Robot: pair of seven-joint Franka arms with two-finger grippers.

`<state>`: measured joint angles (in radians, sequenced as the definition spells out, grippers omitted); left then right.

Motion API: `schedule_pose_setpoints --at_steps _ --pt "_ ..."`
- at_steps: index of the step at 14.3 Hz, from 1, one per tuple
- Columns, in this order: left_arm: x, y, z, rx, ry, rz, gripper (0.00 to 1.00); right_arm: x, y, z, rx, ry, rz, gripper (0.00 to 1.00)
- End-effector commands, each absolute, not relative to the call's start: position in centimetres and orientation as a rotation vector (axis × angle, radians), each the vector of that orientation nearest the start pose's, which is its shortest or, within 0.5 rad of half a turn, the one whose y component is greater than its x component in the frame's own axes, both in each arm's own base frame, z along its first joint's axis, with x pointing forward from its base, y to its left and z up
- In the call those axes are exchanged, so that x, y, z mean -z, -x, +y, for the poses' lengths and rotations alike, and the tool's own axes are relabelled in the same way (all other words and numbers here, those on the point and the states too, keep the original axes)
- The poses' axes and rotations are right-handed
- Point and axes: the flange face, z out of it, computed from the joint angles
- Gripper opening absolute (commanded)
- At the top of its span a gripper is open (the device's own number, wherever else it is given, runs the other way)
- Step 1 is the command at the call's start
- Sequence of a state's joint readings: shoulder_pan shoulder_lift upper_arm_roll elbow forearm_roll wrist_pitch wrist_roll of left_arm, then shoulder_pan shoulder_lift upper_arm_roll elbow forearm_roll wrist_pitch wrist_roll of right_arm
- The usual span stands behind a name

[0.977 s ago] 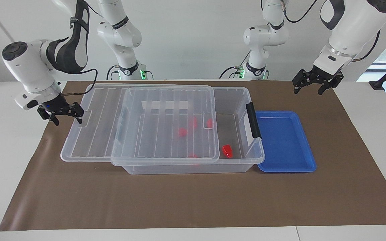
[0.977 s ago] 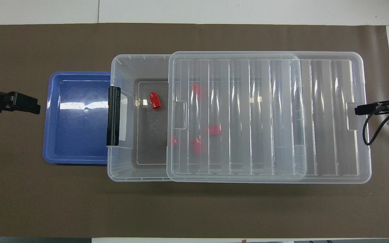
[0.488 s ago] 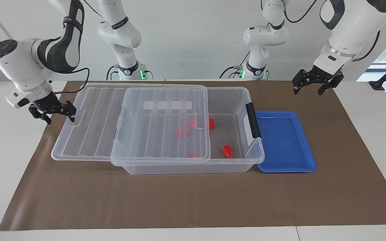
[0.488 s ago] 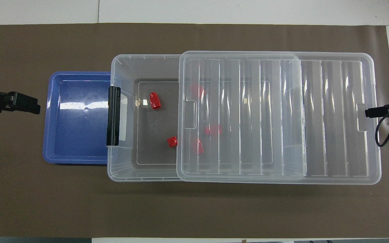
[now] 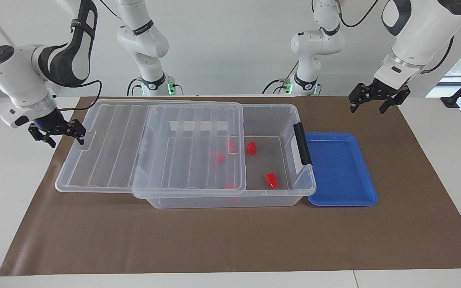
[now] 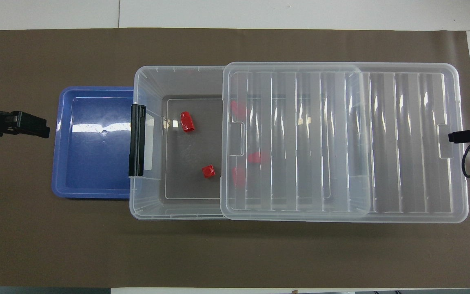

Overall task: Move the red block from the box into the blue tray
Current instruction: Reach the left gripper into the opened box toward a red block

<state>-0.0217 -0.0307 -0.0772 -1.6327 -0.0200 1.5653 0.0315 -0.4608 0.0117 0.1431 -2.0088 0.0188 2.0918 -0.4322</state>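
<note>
**Box with lid slid partway off, exposing red blocks.**
The box (image 5: 290, 120) anchors the scene: its lid (image 5: 110, 152) overhangs toward the right gripper (image 5: 57, 134), open-fingered at the lid's edge; blue tray (image 5: 340, 168) abuts its latch end; two red blocks lie uncovered inside; left gripper (image 5: 375, 99) waits open above the table near the tray.

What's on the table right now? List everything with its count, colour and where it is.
box: one, clear, mid-mat
lid: one, clear and ribbed, on the box, overhanging toward the right arm's end
red blocks: five, red, in the box; two uncovered, three under the lid
latch: one, black, on the box end beside the tray
blue tray: one, blue, empty, against the box toward the left arm's end
mat: one, brown, on the table
table: one, white
left gripper: open, raised over the mat near the tray
right gripper: open, at the lid's end tab
</note>
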Motion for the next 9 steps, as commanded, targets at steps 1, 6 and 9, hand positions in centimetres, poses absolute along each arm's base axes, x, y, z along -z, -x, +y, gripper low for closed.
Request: schedule_pose_setpoints --at_steps 1,6,9 --pt "-61.5 -53.7 -6.4 -0.034 3.156 0.203 1.0 -45.5 -53.7 -18.6 0.123 3.149 -0.218 1.0" --pt "-60.8 -53.6 -13.0 0.105 3.163 0.241 1.0 -46.6 -54.2 -18.5 0.088 3.137 -0.219 1.0" --pt "-59.3 -53.4 -18.0 0.147 3.185 0.141 1.0 -49.6 -55.1 -16.8 0.064 3.127 -0.22 1.0"
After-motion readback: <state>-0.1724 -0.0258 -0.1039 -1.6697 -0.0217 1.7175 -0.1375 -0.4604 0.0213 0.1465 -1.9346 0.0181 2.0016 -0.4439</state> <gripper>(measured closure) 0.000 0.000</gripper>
